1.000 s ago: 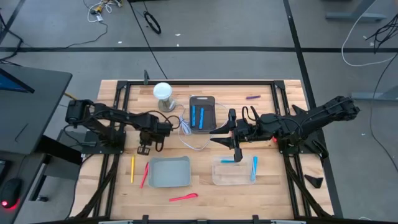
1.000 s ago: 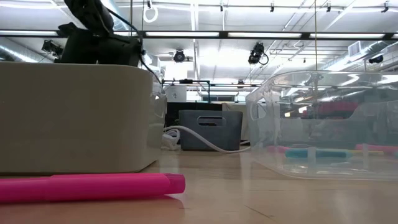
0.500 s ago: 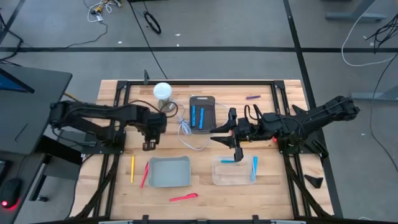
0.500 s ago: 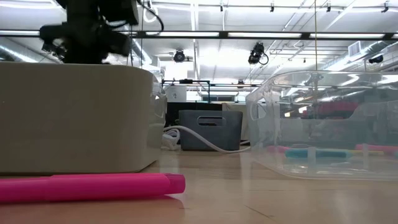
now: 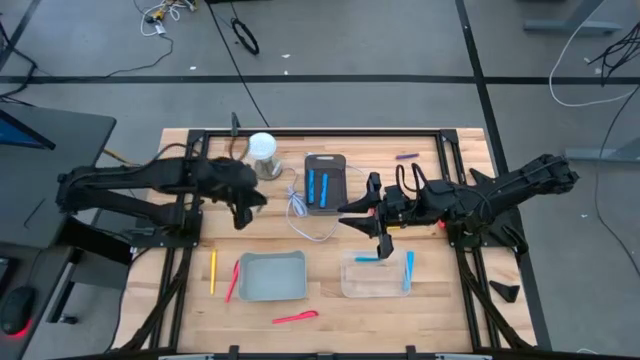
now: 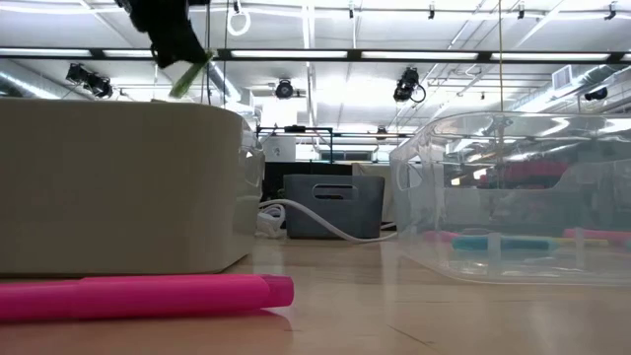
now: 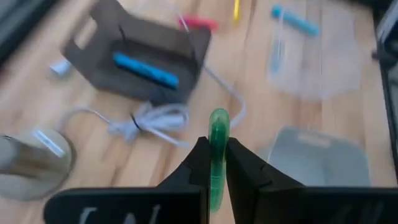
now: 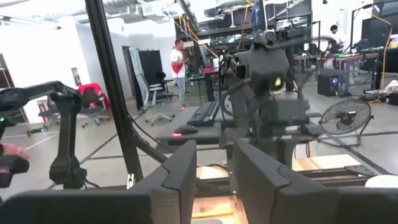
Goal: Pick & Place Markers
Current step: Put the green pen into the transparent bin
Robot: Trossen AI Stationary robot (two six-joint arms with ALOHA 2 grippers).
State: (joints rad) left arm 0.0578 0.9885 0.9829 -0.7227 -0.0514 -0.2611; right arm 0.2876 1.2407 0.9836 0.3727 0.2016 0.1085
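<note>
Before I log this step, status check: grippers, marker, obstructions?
Left gripper shut on green marker, raised above the table. Right gripper idle, jaws apart, over clear bin. White cable lies nearby.

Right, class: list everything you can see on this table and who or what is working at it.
blue markers: four, blue, two in the dark bin, two in the clear container
dark bin: one, dark grey, table centre
clear container: one, transparent, near edge
grey tray: one, grey, beside the clear container
yellow marker: one, yellow, left of the tray
red marker: one, red, by the tray
pink marker: one, pink, nearest edge
purple marker: one, purple, far edge
green marker: one, green, held
coiled cable: one, white, beside the bin
left gripper: shut on the green marker
right gripper: open, empty, above the table centre
</note>
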